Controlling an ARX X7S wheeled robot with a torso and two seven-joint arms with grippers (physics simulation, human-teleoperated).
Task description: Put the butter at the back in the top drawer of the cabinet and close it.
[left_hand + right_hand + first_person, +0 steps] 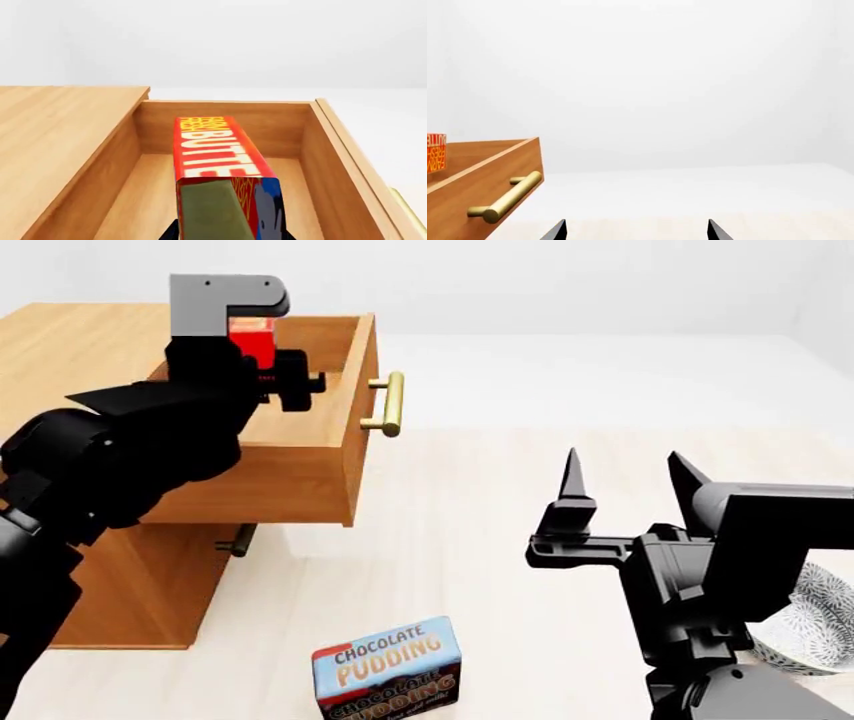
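The red-and-orange butter [217,160] is clamped at its near end by my left gripper [229,235], which is shut on it. It hangs lengthwise above the plain wood floor of the open top drawer [300,150]. In the head view the butter [251,340] shows just above the drawer [314,460], which is pulled out from the cabinet [80,340]; much of the box is hidden by my arm. My right gripper [627,480] stands open and empty over the floor to the right, well clear of the drawer's brass handle [387,405]. From the right wrist, the handle [504,197] and the butter [436,152] sit far left of that gripper [637,230].
A brown-and-blue chocolate pudding box [388,670] stands on the floor in front of the cabinet. A patterned bowl [807,630] lies at the far right, partly behind my right arm. A lower drawer's handle [238,540] juts out beneath the open drawer.
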